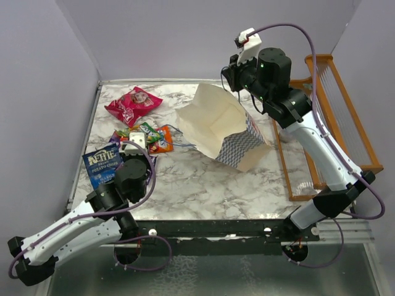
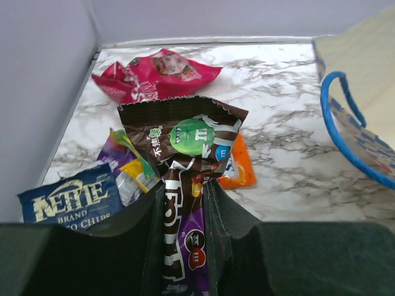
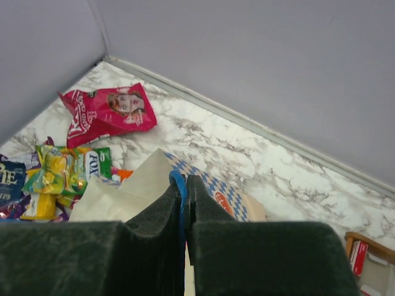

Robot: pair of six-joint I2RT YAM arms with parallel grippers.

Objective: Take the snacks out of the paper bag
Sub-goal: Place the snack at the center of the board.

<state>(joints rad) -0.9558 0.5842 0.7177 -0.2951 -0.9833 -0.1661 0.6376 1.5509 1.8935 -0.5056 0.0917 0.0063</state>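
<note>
The cream paper bag (image 1: 225, 126) is held up tilted over mid-table, its mouth facing left. My right gripper (image 1: 231, 77) is above its far edge, shut (image 3: 184, 185) on the thin blue cord handle (image 3: 178, 180); the bag's checkered side (image 3: 213, 188) shows below. My left gripper (image 1: 134, 148) is shut (image 2: 185, 203) on a brown and purple candy packet (image 2: 185, 139), held well above the table. Other snacks lie at the left: a pink-red bag (image 1: 133, 103) (image 2: 154, 77), a dark blue chips bag (image 1: 102, 163) (image 2: 71, 200), and small orange (image 2: 237, 169), green and yellow packs (image 3: 62, 169).
An orange wooden rack (image 1: 327, 123) stands along the table's right side. Grey walls close the left and back edges. The bag's other blue handle (image 2: 336, 117) loops at the right of the left wrist view.
</note>
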